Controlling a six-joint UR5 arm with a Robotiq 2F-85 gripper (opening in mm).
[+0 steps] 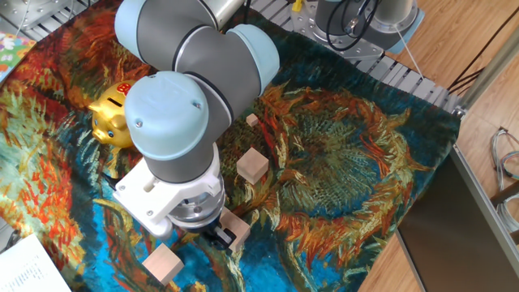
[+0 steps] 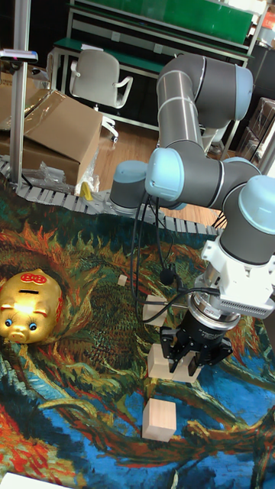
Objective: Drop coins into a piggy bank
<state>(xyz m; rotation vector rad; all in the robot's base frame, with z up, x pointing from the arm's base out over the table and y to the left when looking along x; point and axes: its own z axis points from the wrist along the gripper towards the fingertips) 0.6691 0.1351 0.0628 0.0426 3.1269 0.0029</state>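
Tall fixed view puts the nearest wooden block (image 2: 160,419) at about 6 o'clock on the painted cloth (image 2: 84,306), standing free. Just past it the gripper (image 2: 186,357) hangs low over a second block (image 2: 169,364), its dark fingers (image 2: 173,341) down around that block's top; whether they press on it or stand slack I cannot tell, since the fingers hide the contact. A third block (image 2: 155,306) lies behind, partly covered by a black cable, and a tiny pale piece (image 2: 122,280) sits farther back. No coin can be made out anywhere. At 9 o'clock the piggy bank (image 2: 29,306) rests on the cloth, well apart from the gripper: shiny gold, snout toward the camera, red marks and a dark slot on its back. From the fixed view the arm's grey and blue joints cover at most the pig's right edge, leaving its head, slotted back and red patch in view at 10 o'clock, and the gripper (image 1: 220,236) shows merely as a black tip against a block (image 1: 235,227).
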